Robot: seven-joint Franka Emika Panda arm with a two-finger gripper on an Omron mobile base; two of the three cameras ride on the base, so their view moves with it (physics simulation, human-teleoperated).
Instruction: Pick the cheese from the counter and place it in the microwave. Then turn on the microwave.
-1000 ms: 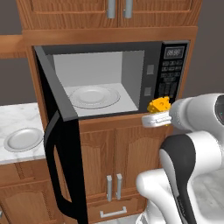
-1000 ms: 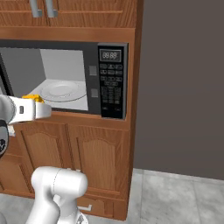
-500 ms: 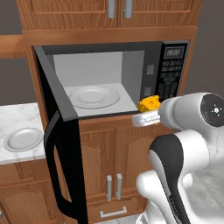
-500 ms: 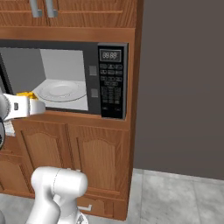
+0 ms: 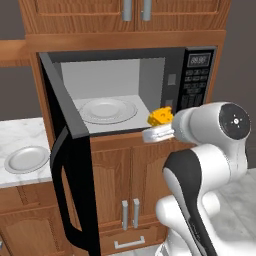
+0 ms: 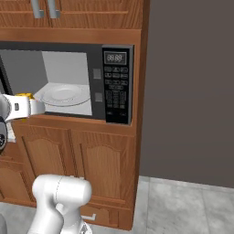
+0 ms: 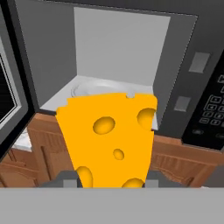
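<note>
Over on the left, a round grey plate sits on the white marble counter, veined in grey. Next, the black microwave, its door swung wide, light grey inside, with a pale glass dish on its floor. At the right, the cheese, an orange-yellow wedge pocked with holes, is pinched in the end effector just at the microwave's front edge.

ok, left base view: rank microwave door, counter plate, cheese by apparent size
1. Microwave door, swung open, the largest by far, though it is also nearest the camera.
2. Grey plate on the counter.
3. Cheese, held in front of the microwave opening, the smallest.
</note>
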